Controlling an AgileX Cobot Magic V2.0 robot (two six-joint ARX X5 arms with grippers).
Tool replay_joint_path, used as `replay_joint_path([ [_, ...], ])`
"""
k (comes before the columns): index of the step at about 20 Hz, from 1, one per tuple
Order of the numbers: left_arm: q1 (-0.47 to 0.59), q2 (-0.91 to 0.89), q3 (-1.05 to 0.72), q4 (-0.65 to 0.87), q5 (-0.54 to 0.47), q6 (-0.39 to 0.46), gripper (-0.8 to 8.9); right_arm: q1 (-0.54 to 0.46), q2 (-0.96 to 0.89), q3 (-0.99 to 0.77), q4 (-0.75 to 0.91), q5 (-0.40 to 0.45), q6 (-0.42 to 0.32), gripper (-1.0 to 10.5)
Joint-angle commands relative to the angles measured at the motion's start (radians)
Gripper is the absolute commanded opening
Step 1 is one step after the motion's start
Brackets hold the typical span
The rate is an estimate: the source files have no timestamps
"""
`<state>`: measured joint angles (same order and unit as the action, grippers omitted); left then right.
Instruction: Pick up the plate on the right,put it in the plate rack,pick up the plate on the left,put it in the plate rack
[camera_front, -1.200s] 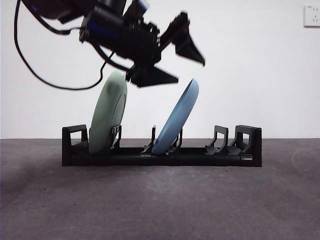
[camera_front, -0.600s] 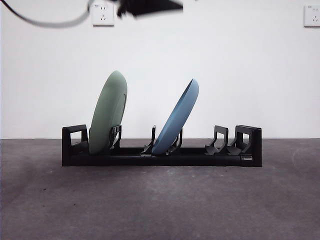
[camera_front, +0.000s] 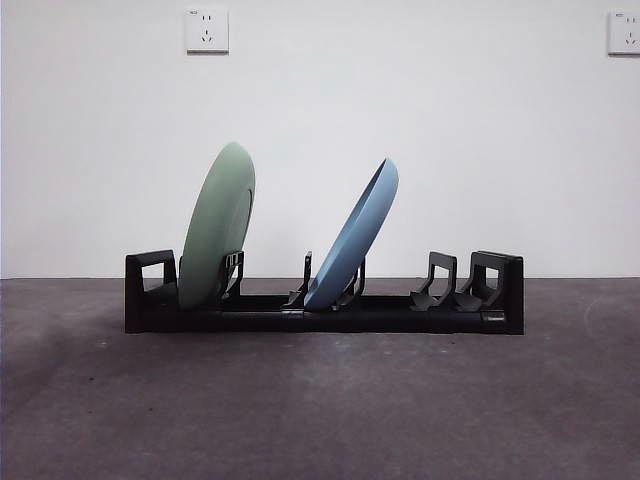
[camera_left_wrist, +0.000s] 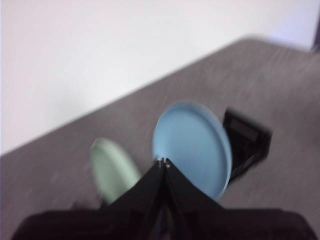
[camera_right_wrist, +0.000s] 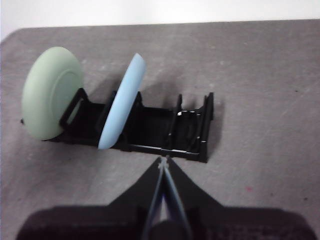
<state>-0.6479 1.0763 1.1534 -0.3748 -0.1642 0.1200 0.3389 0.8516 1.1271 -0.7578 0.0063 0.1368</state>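
The long black plate rack (camera_front: 400, 312) stands across the middle of the table. A pale green plate (camera_front: 216, 228) leans in its left slots, and a light blue plate (camera_front: 352, 236) leans in the slots near the middle. Both plates show again in the right wrist view, green plate (camera_right_wrist: 52, 92) and blue plate (camera_right_wrist: 121, 103), with the rack (camera_right_wrist: 190, 132) under them. My left gripper (camera_left_wrist: 163, 162) is shut and empty, high above the blue plate (camera_left_wrist: 192, 147) and green plate (camera_left_wrist: 114, 170). My right gripper (camera_right_wrist: 163, 160) is shut and empty, held back from the rack. Neither arm shows in the front view.
Dark grey table surface (camera_front: 320, 410) runs in front of the rack. A white wall with two sockets (camera_front: 206, 30) stands behind. The right end of the rack (camera_front: 470, 280) has free slots.
The arm that hung over the green plate has risen up and out of the front view. Both plates stay leaning in the rack.
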Motion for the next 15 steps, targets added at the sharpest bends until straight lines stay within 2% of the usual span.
replay_joint_path([
  [1, 0.008, -0.058, -0.005, -0.087, -0.029, -0.023, -0.08, 0.001, -0.048, -0.05, 0.03, 0.017, -0.018, -0.1],
  [5, 0.043, -0.177, -0.056, -0.132, -0.051, -0.055, -0.08, 0.001, -0.145, -0.138, 0.054, 0.029, -0.019, -0.1],
  [8, 0.075, -0.345, -0.198, -0.13, -0.074, -0.114, -0.08, 0.001, -0.242, -0.216, 0.055, 0.031, -0.024, -0.1],
  [10, 0.081, -0.441, -0.261, -0.13, -0.079, -0.121, -0.08, 0.001, -0.254, -0.224, 0.051, 0.03, -0.023, -0.1],
  [15, 0.08, -0.475, -0.262, -0.195, -0.07, -0.14, -0.03, 0.001, -0.248, -0.224, 0.043, 0.026, -0.023, 0.0],
])
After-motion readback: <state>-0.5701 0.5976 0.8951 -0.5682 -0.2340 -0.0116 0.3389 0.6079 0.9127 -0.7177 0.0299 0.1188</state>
